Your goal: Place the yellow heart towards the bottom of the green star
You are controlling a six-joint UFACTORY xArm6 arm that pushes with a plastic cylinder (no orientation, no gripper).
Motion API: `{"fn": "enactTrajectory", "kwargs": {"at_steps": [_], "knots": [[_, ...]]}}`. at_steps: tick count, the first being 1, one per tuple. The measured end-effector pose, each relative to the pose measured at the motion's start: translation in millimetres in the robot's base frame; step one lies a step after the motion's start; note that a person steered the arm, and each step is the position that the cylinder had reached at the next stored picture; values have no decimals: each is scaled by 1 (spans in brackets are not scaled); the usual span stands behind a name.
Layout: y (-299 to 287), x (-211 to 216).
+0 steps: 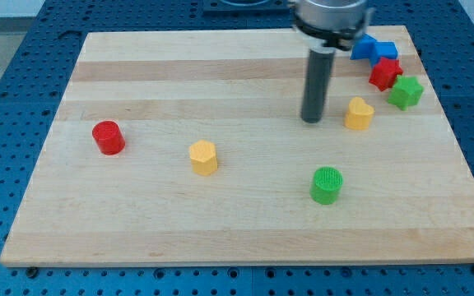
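The yellow heart point(359, 113) lies on the wooden board at the view's upper right. The green star point(406, 92) sits up and to the right of it, a short gap apart. My tip point(312, 120) rests on the board just left of the yellow heart, with a small gap between them. The rod rises straight up to the arm's dark head at the view's top.
A red star point(384, 73) touches the green star's upper left. Blue blocks point(374, 49) lie above it near the board's top edge. A green cylinder point(327, 185), a yellow hexagon point(203, 157) and a red cylinder point(108, 137) lie further left and lower.
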State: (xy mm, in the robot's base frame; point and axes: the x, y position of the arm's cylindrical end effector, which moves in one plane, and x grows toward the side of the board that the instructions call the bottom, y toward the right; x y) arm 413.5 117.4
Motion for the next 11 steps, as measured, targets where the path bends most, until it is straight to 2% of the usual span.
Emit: {"fn": "enactTrajectory", "kwargs": {"at_steps": [1, 3, 4, 5, 6, 11], "knots": [[42, 8], [82, 9], [61, 7], [21, -20], [19, -31], [91, -25]]}}
